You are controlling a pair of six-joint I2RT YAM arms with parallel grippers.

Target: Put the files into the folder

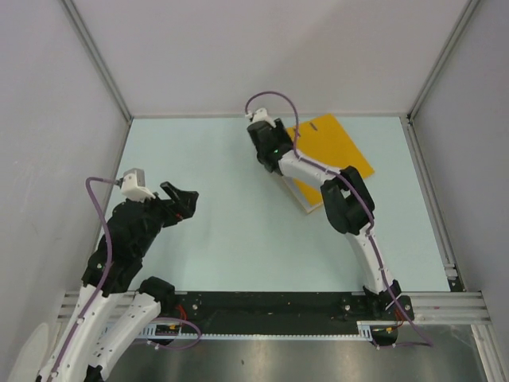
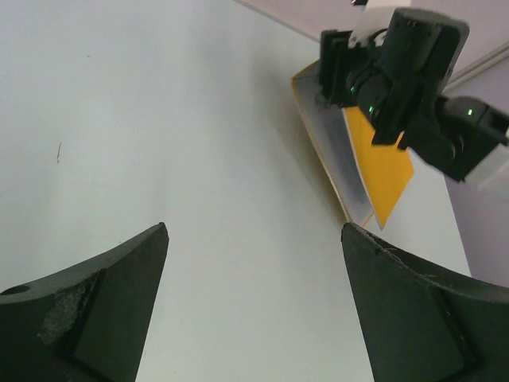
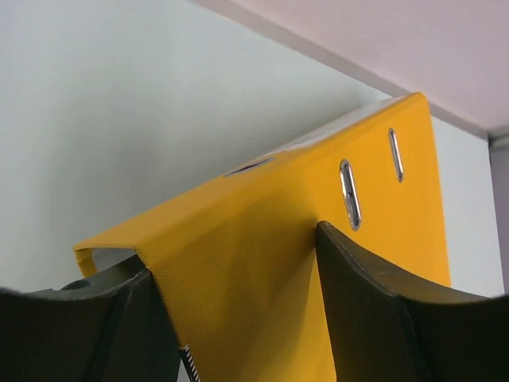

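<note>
From my station the folder (image 1: 338, 147) lies flat toward the far right corner of the tabletop (image 1: 223, 239), turned so that its corners point at the table's edges instead of lying square to them. Its cover is a plain orange-yellow with a fine grain. Through the right wrist camera I see two narrow metal-edged slots (image 3: 348, 193) side by side in the cover, and a crease running along it where the surface turns down to a second orange face. A thin dark slit shows on that lower face. Along the folder's side that faces the near left, a pale grey-white strip shows under the orange in both the overhead and left wrist views. I cannot tell whether that is paper or the lining.

The right gripper (image 1: 266, 147) is down at the folder's left corner, on the far side of the table. In its own camera the right gripper (image 3: 235, 251) straddles the crease. One finger lies on top of the cover, and the other sits low beside the turned-down face, partly tucked under its edge. I cannot tell whether the fingers are actually pinching the cover or only bracketing it.

The left gripper (image 1: 184, 200) hangs over bare tabletop on the left side, well apart from the folder. Its fingers are spread wide with nothing between them, which the left wrist view (image 2: 254, 231) confirms.
</note>
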